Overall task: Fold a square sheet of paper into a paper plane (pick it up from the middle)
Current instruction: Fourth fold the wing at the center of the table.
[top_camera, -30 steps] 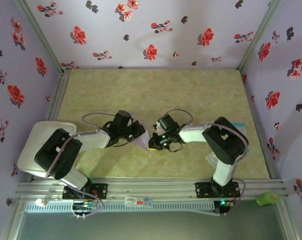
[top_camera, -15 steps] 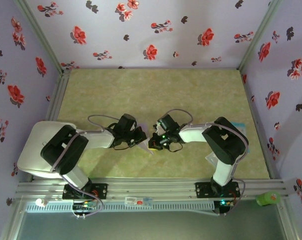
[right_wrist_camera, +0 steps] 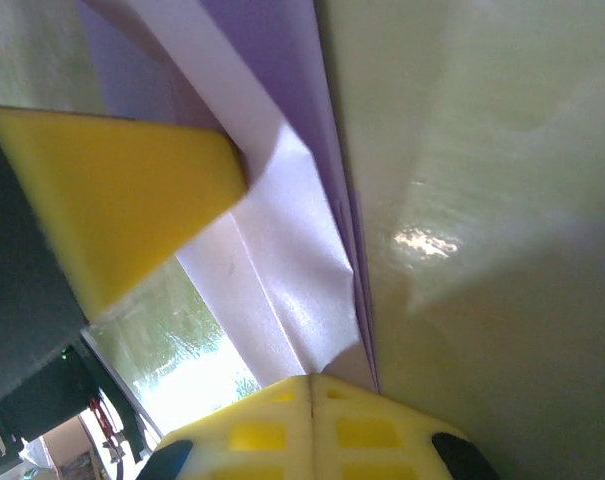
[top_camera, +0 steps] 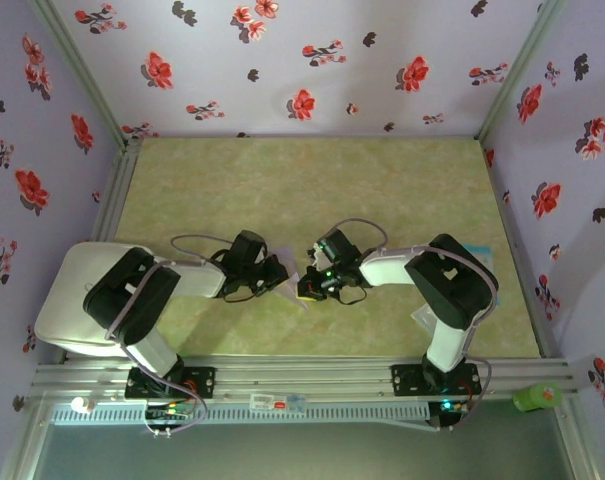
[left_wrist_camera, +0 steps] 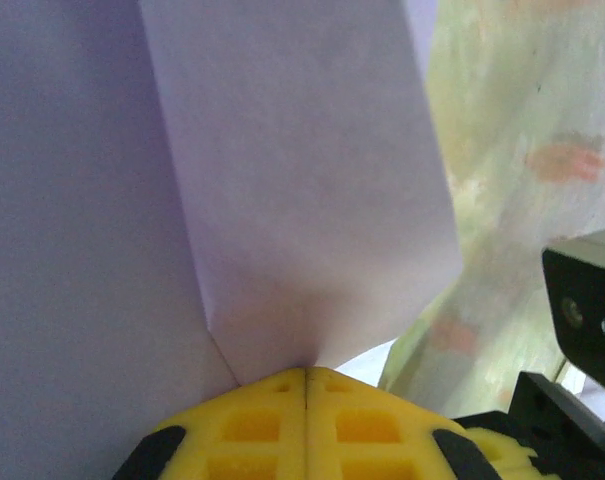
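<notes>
- The left gripper (left_wrist_camera: 305,372) has its yellow fingertips pressed flat together. The square sheet of paper (left_wrist_camera: 302,200) is pinched in the seam between them.
- From that pinch the sheet rises as two lavender panels that meet along a sharp crease.
- The right gripper (right_wrist_camera: 312,378) is clamped on the same sheet. It bites an edge where several layers lie stacked and one creased flap buckles a little.
- Just past that bite, a yellow finger (right_wrist_camera: 112,190) of the left gripper meets the sheet, so the two holds sit close together on one piece of paper.
- From above, the sheet (top_camera: 291,284) is a small pale sliver. One gripper touches its left side and the other touches its right.
- The table (top_camera: 382,190) lies beneath the sheet. I cannot tell whether the paper rests on the table or hangs just clear of it.
- Progress, as I judge it: the sheet is off the flat and no longer a plain square. Stacked layers and a long crease suggest that several folds are already made.
- What seems left: no clean pointed dart with spread wings can be made out. The paper plane probably needs its last folds pressed and its wings opened, and the grippers then need to let go.
</notes>
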